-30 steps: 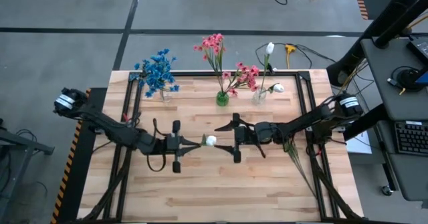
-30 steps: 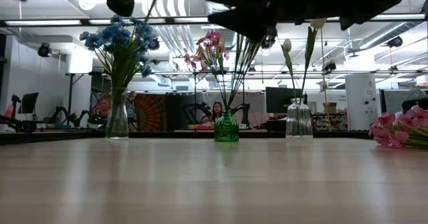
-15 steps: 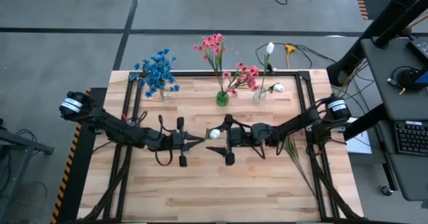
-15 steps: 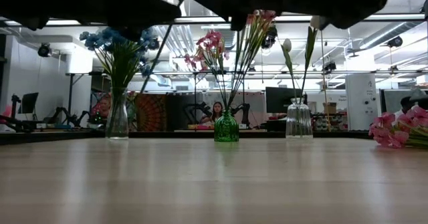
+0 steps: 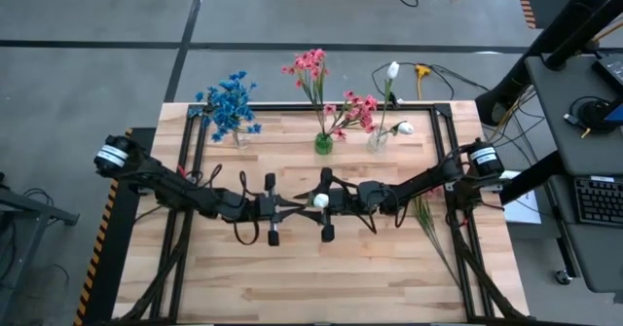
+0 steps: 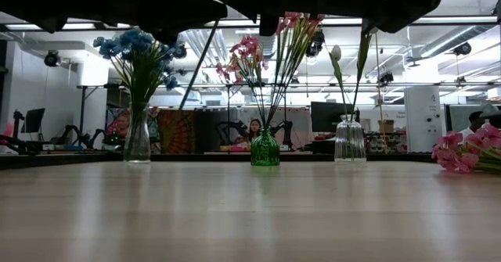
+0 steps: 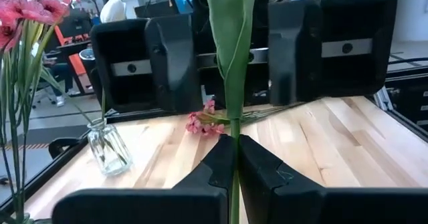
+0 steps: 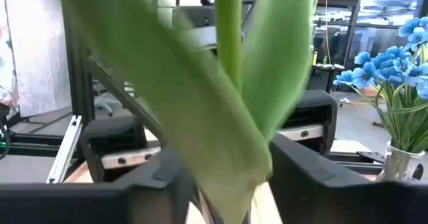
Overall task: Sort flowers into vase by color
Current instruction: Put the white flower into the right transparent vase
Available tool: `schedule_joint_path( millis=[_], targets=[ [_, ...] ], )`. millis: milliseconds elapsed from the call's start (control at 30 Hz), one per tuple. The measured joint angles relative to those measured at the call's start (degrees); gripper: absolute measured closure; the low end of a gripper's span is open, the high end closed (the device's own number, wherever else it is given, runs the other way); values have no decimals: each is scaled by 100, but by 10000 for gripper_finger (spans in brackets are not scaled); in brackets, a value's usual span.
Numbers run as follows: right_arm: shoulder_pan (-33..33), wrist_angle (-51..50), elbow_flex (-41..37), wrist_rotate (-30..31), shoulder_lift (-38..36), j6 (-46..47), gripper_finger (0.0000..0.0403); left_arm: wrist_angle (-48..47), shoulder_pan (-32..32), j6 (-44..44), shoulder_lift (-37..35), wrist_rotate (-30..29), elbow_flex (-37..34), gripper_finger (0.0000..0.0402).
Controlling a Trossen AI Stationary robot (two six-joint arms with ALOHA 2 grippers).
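- Mid-table, a white tulip hangs between the two grippers, stem roughly upright, its lower end hanging below the left gripper.
- Left gripper pinches its stem.
- Right gripper straddles the bud end, fingers spread.

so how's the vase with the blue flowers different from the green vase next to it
The blue-flower vase is clear glass, while the green vase is tinted green. The blue-flower vase is taller and slimmer; the green vase is short and bulbous. The first holds blue clusters, the second pink-red ones. Both stand upright along the table's far edge, untouched by either claw.
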Motion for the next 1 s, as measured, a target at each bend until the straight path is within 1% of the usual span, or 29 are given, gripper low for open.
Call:
schedule_joint_path(
  millis=[167, 300, 367, 467, 667, 767, 833, 900, 1000],
  targets=[
    [23, 11, 0, 2, 0, -119, 320, 1, 0, -41, -59, -7, -15, 401],
    [23, 11, 0, 6, 0, -143, 362, 2, 0, -273, -62, -54, -10, 399],
    [23, 8, 0, 4, 0, -131, 378, 2, 0, -306, -62, -74, -8, 388],
    [23, 0, 0, 2, 0, -116, 391, -34, 0, -370, -62, -79, -8, 359],
    [25, -208, -2, -2, -105, -22, 393, -136, 2, -398, -66, -109, -8, 269],
    [23, -688, -2, 1, -355, 166, 393, -258, 2, -404, -74, -111, -8, 227],
    [23, -1266, -2, 19, -620, 308, 393, -417, 2, -440, -93, -111, -8, 207],
    [23, -2036, 18, 161, -956, 420, 393, -662, 2, -552, -153, -111, -8, 195],
    [25, -3515, 225, 402, -1515, 591, 393, -1041, 2, -694, -281, -111, -8, 187]
  ],
)
